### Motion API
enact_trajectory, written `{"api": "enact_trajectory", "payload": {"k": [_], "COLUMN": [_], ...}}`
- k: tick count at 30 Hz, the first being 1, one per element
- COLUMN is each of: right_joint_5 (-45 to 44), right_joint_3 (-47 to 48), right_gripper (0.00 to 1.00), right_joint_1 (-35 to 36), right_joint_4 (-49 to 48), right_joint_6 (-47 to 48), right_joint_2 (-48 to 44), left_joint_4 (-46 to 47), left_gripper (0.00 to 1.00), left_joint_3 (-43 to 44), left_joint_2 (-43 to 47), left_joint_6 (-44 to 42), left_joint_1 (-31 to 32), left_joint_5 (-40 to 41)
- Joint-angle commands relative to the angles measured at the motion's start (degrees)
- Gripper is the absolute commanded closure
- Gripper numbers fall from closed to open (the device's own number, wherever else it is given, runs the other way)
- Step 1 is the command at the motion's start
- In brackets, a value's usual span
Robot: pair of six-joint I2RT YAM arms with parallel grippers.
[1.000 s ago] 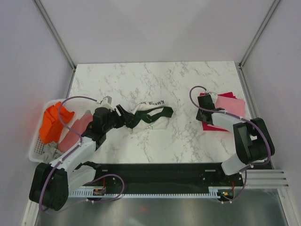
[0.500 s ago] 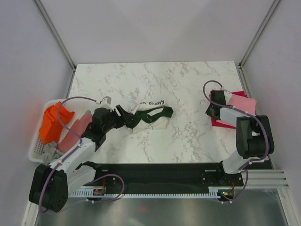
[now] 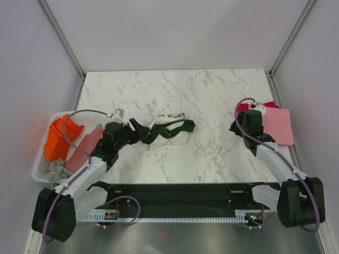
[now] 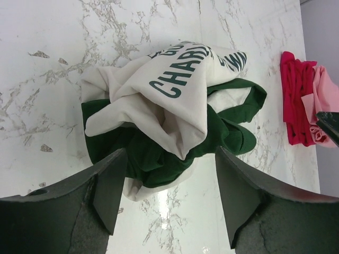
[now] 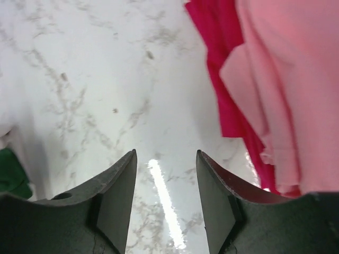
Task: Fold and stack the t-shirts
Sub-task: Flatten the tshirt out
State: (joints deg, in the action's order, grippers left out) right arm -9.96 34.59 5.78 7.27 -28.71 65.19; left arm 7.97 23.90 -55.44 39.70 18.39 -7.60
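Since the earlier frame my right gripper [image 3: 235, 128] is letting go and rising at the stack's left edge. From above, the pink shirt [image 3: 278, 127] is lying flat at the table's right edge, long axis near to far, covering most of the crimson shirt [image 3: 243, 107]. The cream shirt [image 3: 169, 129] is sprawling left to right mid-table, bunched, with my left gripper [image 3: 139, 131] at its left end. An orange shirt [image 3: 61, 137], a dusty-rose shirt [image 3: 85, 145] and a grey shirt [image 3: 55, 169] are sitting in the basket [image 3: 39, 166] at the left.

On the left wrist, the left gripper [image 4: 169, 196] is standing wide, released, either side of the cream shirt [image 4: 169, 95]; its lettering is partly folding under.

On the right wrist, the right gripper [image 5: 167, 201] is gaping over bare marble, holding nothing; the pink shirt [image 5: 280, 79] and crimson shirt [image 5: 222, 63] are running off-frame at the right.
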Motion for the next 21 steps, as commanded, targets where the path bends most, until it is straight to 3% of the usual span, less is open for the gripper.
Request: {"api": "enact_trajectory", "payload": {"k": [1, 7, 11, 13, 17, 19, 21], "right_joint_5": [5.8, 7.4, 6.2, 4.6, 5.1, 6.2, 7.5], "right_joint_3": [0.7, 0.8, -1.6, -5.1, -10.1, -10.6, -11.2], "right_gripper": [0.42, 0.36, 0.28, 0.12, 0.02, 0.02, 0.08], "right_joint_1": [3.2, 9.5, 12.8, 14.1, 14.8, 15.0, 15.4], "right_joint_4": [-1.7, -5.4, -13.0, -18.3, -24.5, -25.3, -26.6], "right_joint_6": [2.2, 3.0, 2.6, 2.8, 2.3, 2.3, 2.2], "right_joint_2": [-0.4, 3.9, 6.9, 6.7, 5.3, 4.7, 4.4], "left_joint_4": [3.2, 3.5, 3.8, 3.6, 0.9, 1.6, 4.2], "left_gripper": [0.24, 0.13, 0.06, 0.00, 0.00, 0.01, 0.04], "left_joint_3": [-0.4, -0.7, -1.0, -1.3, -1.7, -1.4, -2.3], "left_joint_2": [0.6, 0.9, 1.6, 1.5, 0.2, 0.0, 0.2], "left_joint_6": [-2.8, -3.5, -4.0, -3.8, 0.8, 0.1, -0.4], "left_joint_1": [0.0, 0.0, -0.1, 0.0, -1.5, -1.8, -1.8], "left_joint_5": [0.9, 1.4, 1.9, 3.4, 9.5, 7.9, 4.5]}}
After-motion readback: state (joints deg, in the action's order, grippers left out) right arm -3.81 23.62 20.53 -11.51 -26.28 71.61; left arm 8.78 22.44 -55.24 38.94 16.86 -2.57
